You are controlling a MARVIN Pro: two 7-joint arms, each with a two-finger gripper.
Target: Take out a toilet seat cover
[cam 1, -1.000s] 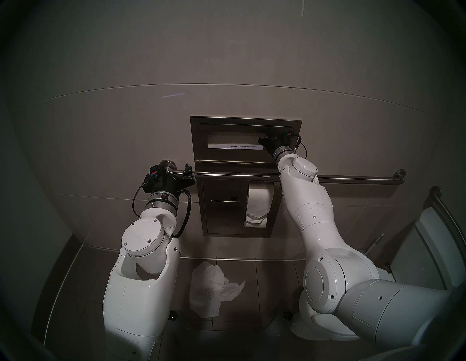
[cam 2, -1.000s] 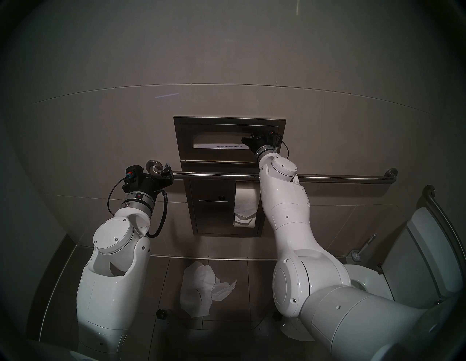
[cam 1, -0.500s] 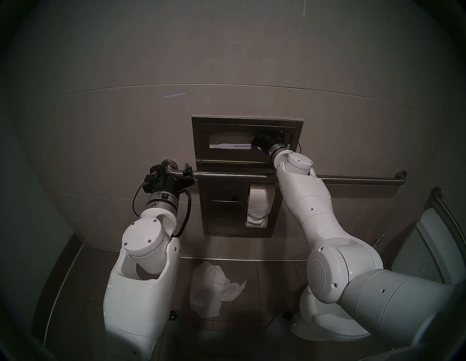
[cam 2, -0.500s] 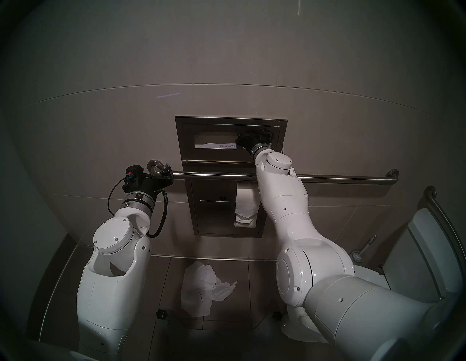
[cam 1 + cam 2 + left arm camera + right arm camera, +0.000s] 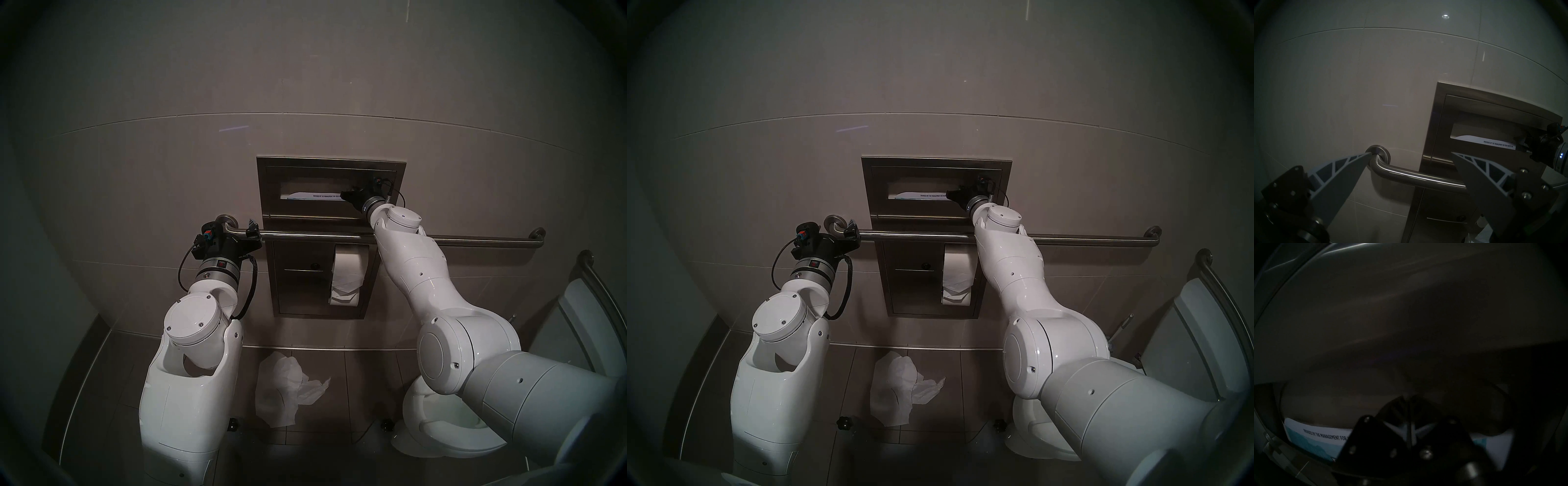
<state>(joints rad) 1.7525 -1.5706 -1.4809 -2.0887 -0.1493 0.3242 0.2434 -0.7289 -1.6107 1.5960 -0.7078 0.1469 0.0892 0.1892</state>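
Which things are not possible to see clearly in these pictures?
- Right gripper tips: right wrist view too dark; open, shut or gripping paper, unclear.
- Toilet seat cover in the dispenser: mostly hidden behind the slot in the head view.
- Toilet: mostly behind the right arm.

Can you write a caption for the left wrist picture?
Open left end effector hovers by the grab bar while the right end effector reaches into the dispenser.

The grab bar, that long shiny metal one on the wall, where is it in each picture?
Head left: the grab bar crosses the middle, under the paper slot.
Head right: the same, slightly further left.
Left wrist: low centre, between the left gripper jaws.
Right wrist: not in it.
Shared landmark: the steel wall dispenser.
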